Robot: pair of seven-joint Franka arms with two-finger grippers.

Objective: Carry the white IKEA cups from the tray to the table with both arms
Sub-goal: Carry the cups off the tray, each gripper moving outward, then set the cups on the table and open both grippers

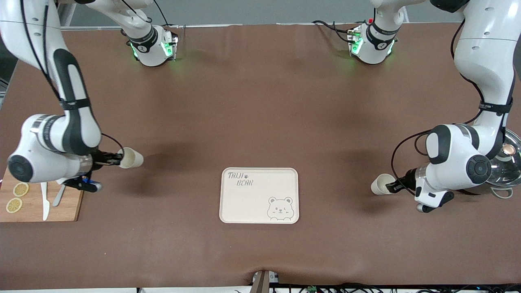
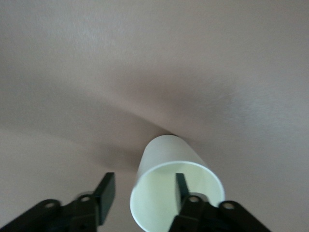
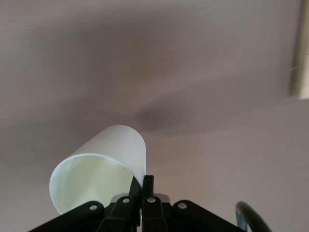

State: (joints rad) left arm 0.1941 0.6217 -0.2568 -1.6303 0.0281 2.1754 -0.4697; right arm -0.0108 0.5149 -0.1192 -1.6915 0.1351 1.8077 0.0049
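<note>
Brown table: each cup is upright, base down — left gripper [image 2: 143, 191] parted (one finger inside its cup [image 2: 170, 186]), right gripper [image 3: 142, 189] pinching its cup [image 3: 99, 171].

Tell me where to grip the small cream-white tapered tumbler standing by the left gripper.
Pinch the cream-white tumbler by its rim wall, coming from above: it stands upright, mouth facing up. The left gripper is open there, one finger inside the mouth, one outside. The right gripper is shut on the rim of the other tumbler.
</note>
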